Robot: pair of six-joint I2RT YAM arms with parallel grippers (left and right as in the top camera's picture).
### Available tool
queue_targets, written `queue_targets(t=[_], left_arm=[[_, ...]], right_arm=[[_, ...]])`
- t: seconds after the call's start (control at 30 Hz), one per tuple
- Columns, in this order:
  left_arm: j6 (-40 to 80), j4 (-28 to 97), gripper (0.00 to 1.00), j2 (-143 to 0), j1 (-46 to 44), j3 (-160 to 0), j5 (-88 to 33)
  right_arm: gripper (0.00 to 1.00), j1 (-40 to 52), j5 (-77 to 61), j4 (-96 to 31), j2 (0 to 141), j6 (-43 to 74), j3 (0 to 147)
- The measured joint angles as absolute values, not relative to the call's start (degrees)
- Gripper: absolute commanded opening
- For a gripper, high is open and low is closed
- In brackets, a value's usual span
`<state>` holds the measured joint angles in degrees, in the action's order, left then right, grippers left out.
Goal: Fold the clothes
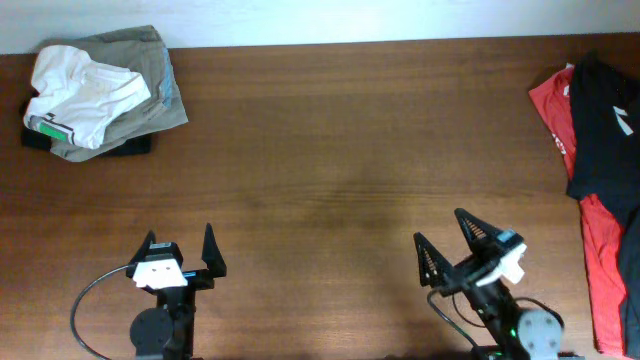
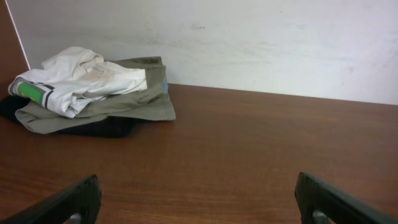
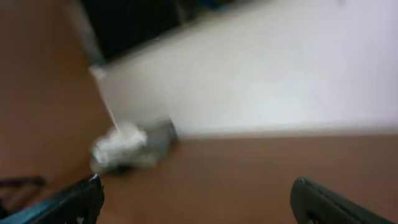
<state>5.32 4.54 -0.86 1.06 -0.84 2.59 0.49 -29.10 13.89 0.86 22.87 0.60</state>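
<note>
A black T-shirt [image 1: 603,118] lies bunched at the table's far right edge, on top of a red garment [image 1: 600,255]; white print shows on both. My left gripper [image 1: 181,250] is open and empty near the front left; in the left wrist view [image 2: 198,198] its fingers frame bare table. My right gripper [image 1: 445,233] is open and empty at the front right, well left of the black shirt. The right wrist view [image 3: 194,198] is blurred and shows open fingers over bare wood.
A stack of folded clothes [image 1: 100,90], white on olive on black, sits at the back left corner; it also shows in the left wrist view [image 2: 87,93]. A white wall [image 2: 249,43] runs along the table's far edge.
</note>
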Motion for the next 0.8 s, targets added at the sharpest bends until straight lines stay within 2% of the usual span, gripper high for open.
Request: queue_targets(t=[0.03,0.1,0.27,0.33,0.37,0.47,0.53,0.63,0.8], left_arm=[[5.3,4.6,0.99,-0.8,1.1,-0.8,2.6],[5.3,4.6,0.99,-0.8,1.1,-0.8,2.6],[5.3,4.6,0.99,-0.6,1.1,-0.8,2.6],[5.2,4.6,0.99,-0.8,1.1,-0.8,2.6],[5.1,4.4,0.99,-0.9,1.1,-0.8,2.5],[5.1,4.5,0.99,-0.7,1.1,-0.8,2.6],[5.1,4.5,0.99,-0.7,1.1,-0.8,2.6],[5.1,4.6,0.99,-0.7,1.1,-0.8,2.6],[5.1,4.6,0.99,-0.6,1.1,-0.8,2.6]], right_arm=[[0.99,0.5,-29.1,17.0,0.8,23.6,0.8],[0.99,0.5,-26.7,14.7,1.0,23.3,2.7],[0.99,0.5,-11.6,-3.6,19.8,12.7,23.8],[0.99,0.4,2.0,-14.4,41.1,7.9,43.9],[0.99,0.1,5.6,-22.6,47.3,5.5,50.6],[0.99,-5.5,13.6,-32.4,72.6,-1.6,73.8],[0.99,-10.4,15.5,-43.4,85.9,-3.6,86.1],[0.99,-17.6,17.0,-46.8,102.3,-5.0,99.5],[0.99,-28.7,14.3,-44.2,111.4,-3.3,101.2]])
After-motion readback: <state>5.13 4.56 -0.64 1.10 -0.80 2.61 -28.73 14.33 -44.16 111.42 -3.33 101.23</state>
